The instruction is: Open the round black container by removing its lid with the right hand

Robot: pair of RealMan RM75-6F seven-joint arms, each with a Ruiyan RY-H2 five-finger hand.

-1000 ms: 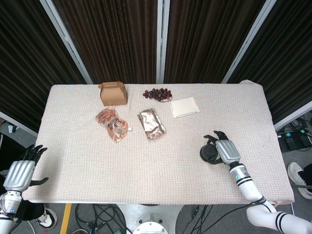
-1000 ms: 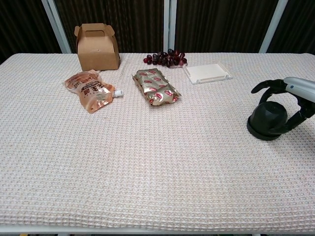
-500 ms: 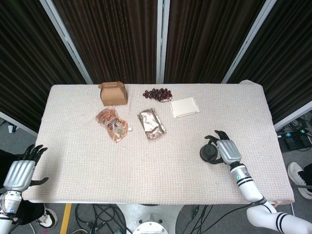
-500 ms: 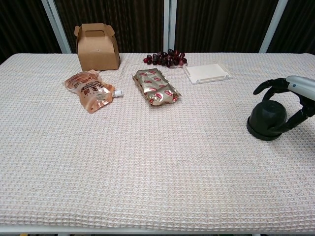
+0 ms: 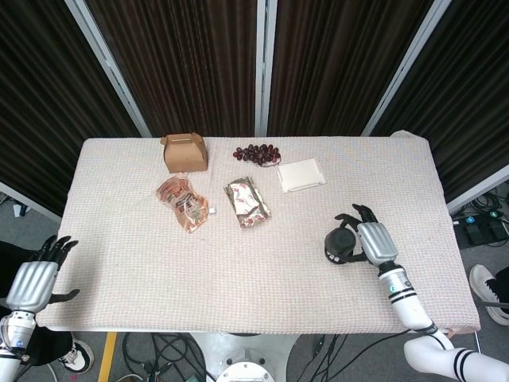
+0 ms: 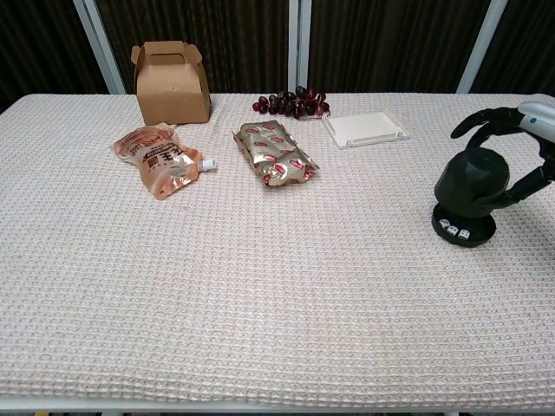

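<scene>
the tablecloth [image 6: 260, 286] is a pale pinkish cream with a fine waffle weave. the lid [image 6: 473, 180] is matte black, as is the container base [image 6: 464, 229] (small white pieces show on it). the right hand [image 6: 520, 147] has a silver-grey back and black fingers [image 6: 473, 124]; the left hand [image 5: 36, 278] matches. the gable box [image 6: 171, 82] is plain kraft brown. the spouted pouch [image 6: 158, 159] is orange-pink with a white cap, the foil packet [image 6: 274, 152] gold with red print, the grapes [image 6: 290, 103] dark red, the tray [image 6: 365, 128] white.
</scene>
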